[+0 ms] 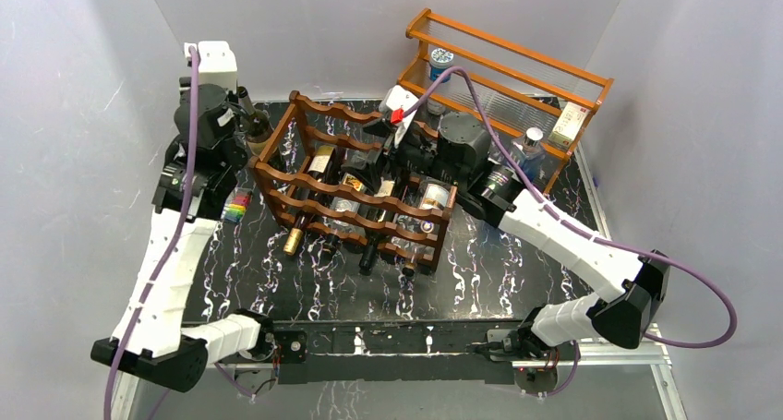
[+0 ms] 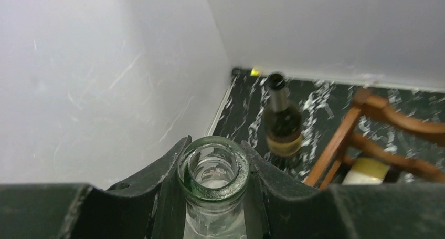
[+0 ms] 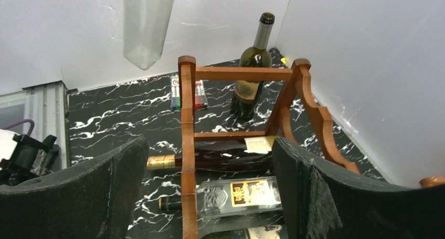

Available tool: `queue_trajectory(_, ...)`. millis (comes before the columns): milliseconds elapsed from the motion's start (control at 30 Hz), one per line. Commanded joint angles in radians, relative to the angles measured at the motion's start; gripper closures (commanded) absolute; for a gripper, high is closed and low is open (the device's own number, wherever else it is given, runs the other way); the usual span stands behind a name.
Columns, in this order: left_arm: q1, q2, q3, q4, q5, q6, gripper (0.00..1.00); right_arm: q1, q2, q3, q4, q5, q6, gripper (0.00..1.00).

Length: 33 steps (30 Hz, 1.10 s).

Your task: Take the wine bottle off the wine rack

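The dark wooden wine rack (image 1: 355, 197) stands mid-table with several bottles lying in its slots. My left gripper (image 2: 214, 165) is at the far left, shut on the neck of a clear glass bottle (image 2: 212, 189) whose open mouth faces the camera. In the right wrist view that clear bottle (image 3: 147, 23) hangs in the air left of the rack. My right gripper (image 3: 210, 144) hovers open over the middle of the rack, above a dark bottle with gold foil (image 3: 162, 162) and a clear labelled bottle (image 3: 246, 194) in the slots.
A dark wine bottle (image 1: 254, 120) stands upright on the table between the left gripper and the rack. A rainbow-coloured pack (image 1: 237, 205) lies left of the rack. An orange wooden shelf (image 1: 517, 78) with jars stands at the back right. White walls close in on three sides.
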Motion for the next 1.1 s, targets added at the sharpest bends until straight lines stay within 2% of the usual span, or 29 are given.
queue_trajectory(0,0.147,-0.075,-0.101,0.129,0.026,-0.041,1.0,0.002,-0.035,0.019,-0.016,0.013,0.075,0.02)
queue_trajectory(100,0.356,-0.043,-0.118,0.064,0.218,-0.182,1.0,0.003,-0.053,-0.017,0.01,-0.004,0.092,0.02)
queue_trajectory(167,0.39,-0.04,-0.163,0.098,0.243,-0.22,1.0,0.002,-0.059,-0.035,0.019,-0.018,0.091,0.02)
queue_trajectory(300,0.524,-0.013,-0.226,0.171,0.383,-0.339,1.0,0.002,-0.064,-0.037,0.002,-0.022,0.093,0.02)
queue_trajectory(367,0.568,-0.009,-0.267,0.273,0.439,-0.356,1.0,0.002,-0.069,-0.041,-0.003,-0.026,0.096,0.02)
queue_trajectory(433,0.581,0.027,-0.289,0.383,0.472,-0.352,1.0,0.002,-0.073,-0.047,-0.005,-0.03,0.091,0.02)
queue_trajectory(600,0.618,0.191,-0.231,0.541,0.509,-0.36,1.0,0.002,-0.077,-0.043,-0.024,0.003,0.074,0.02)
queue_trajectory(967,0.649,0.47,-0.231,0.829,0.605,-0.342,1.0,0.002,-0.093,-0.102,-0.011,0.044,-0.011,0.02)
queue_trajectory(1067,0.653,0.517,-0.232,0.862,0.645,-0.35,1.0,0.001,-0.087,-0.095,-0.023,0.036,-0.012,0.02)
